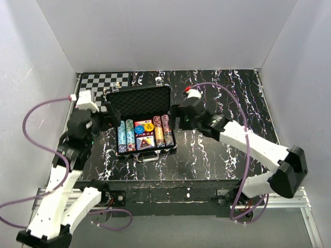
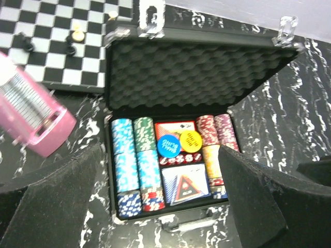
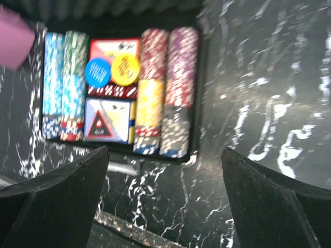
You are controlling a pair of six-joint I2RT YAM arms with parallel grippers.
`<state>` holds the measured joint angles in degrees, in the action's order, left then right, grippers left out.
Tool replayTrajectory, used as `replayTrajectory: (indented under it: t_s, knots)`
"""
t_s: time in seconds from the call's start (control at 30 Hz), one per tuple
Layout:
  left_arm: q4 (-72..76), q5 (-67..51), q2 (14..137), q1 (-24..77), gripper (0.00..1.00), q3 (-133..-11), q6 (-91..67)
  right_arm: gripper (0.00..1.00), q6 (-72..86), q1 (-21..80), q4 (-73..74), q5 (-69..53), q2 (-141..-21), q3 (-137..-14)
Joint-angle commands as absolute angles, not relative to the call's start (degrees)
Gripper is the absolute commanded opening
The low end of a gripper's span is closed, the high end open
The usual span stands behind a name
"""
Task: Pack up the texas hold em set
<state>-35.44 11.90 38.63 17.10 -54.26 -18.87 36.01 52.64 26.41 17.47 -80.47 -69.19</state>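
**Contents stowed, lid not yet shut**

I find the case (image 1: 146, 129) lying unclosed on the bench (image 1: 217, 150), between my two tools. Chip rows (image 2: 128, 155), card decks (image 2: 183, 183) and round buttons (image 2: 178, 142) sit in its tray. The foam lid (image 2: 196, 72) stands raised beyond both tools. Left tool (image 1: 109, 119) and right tool (image 1: 178, 118) gape wide, holding nothing. Remaining, in my judgement: lower the lid and fasten the latches (image 2: 150, 15).

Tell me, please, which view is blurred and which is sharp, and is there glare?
Right wrist view: the whole picture is smeared, the chip rows lose their edges. Left wrist view: the foam lining is sharp, but the pink object near the lens is soft. Top external view: even light, no strong glare, the briefcase is sharp but small.
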Motion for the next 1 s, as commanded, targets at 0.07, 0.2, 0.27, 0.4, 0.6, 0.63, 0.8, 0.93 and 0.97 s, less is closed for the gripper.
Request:
replayTrajectory:
  t_s: [0.07, 0.2, 0.27, 0.4, 0.6, 0.63, 0.8, 0.93, 0.97]
  knots:
    - [-37.3, 4.2, 53.1, 17.1, 0.98, -69.8, -18.4, 0.96, 34.2, 44.0, 24.3, 11.6, -71.6, -65.6]
    - [-39.5, 1.7, 63.9, 17.1, 0.98, -80.0, -17.0, 0.96, 33.5, 42.4, 26.2, 9.7, -69.1, -64.9]
    - [-39.6, 1.5, 67.7, 17.0, 0.98, -83.7, -16.0, 0.96, 33.4, 42.3, 26.6, 8.9, -68.4, -64.3]
    - [-38.1, 2.5, 73.9, 15.7, 0.98, -87.8, -13.0, 0.95, 34.1, 42.3, 26.3, 7.3, -67.0, -62.1]
    - [-37.8, -4.3, 80.6, 12.8, 0.98, -96.1, -13.8, 0.95, 35.5, 42.3, 25.8, 5.7, -65.5, -58.6]
    - [-36.8, -5.7, 81.2, 12.8, 0.98, -96.6, -14.0, 0.95, 35.6, 42.4, 25.8, 5.7, -65.3, -58.4]
    - [-35.2, -13.5, 88.0, 13.2, 0.98, -99.8, -15.4, 0.94, 35.8, 42.3, 26.9, 6.2, -65.6, -57.9]
    - [-35.2, -13.7, 92.6, 14.8, 0.98, -101.3, -15.3, 0.93, 35.9, 42.3, 27.7, 7.6, -64.7, -58.1]
    - [-35.2, -14.0, 93.6, 15.1, 0.98, -101.8, -15.2, 0.93, 35.9, 42.3, 27.8, 8.1, -64.3, -58.0]
